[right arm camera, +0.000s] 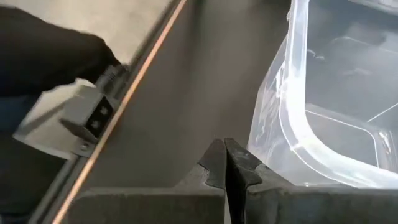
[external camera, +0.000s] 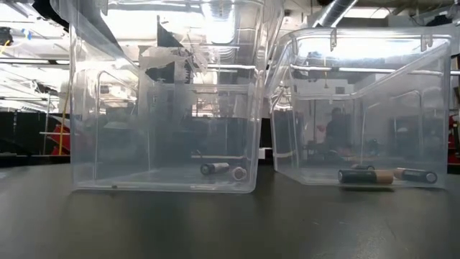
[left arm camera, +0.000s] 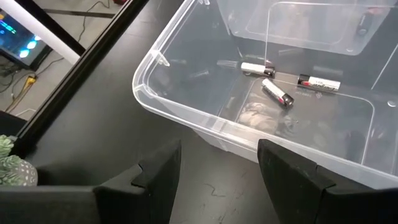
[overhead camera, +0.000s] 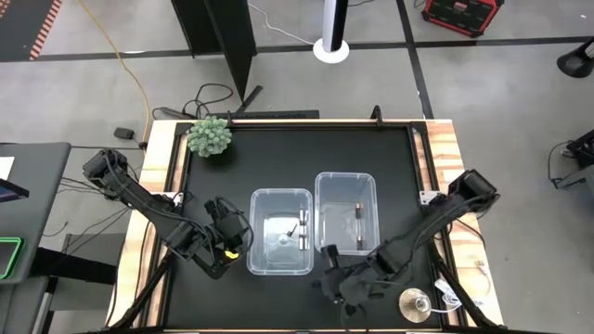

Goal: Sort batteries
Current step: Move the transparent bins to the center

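Note:
Two clear bins stand side by side mid-table: the left bin [overhead camera: 280, 232] and the right bin [overhead camera: 345, 211]. In the left wrist view, three whitish-silver batteries [left arm camera: 277, 92] lie on the left bin's floor. The low view shows dark batteries with a tan end [external camera: 366, 176] on the right bin's floor, and others in the left bin [external camera: 219, 170]. My left gripper [left arm camera: 217, 155] is open, just outside the left bin's left wall [overhead camera: 243, 237]. My right gripper [right arm camera: 225, 146] is shut and holds nothing I can see. It hovers high over the mat beside a bin corner [right arm camera: 292, 143], near the bins' near side [overhead camera: 327, 264].
A green plant ornament [overhead camera: 210, 136] sits at the table's far left corner. A round silver disc [overhead camera: 415, 302] lies at the near right corner. A raised wooden rim [overhead camera: 436, 148] borders the black mat. Bare mat lies along the far side [overhead camera: 306, 153].

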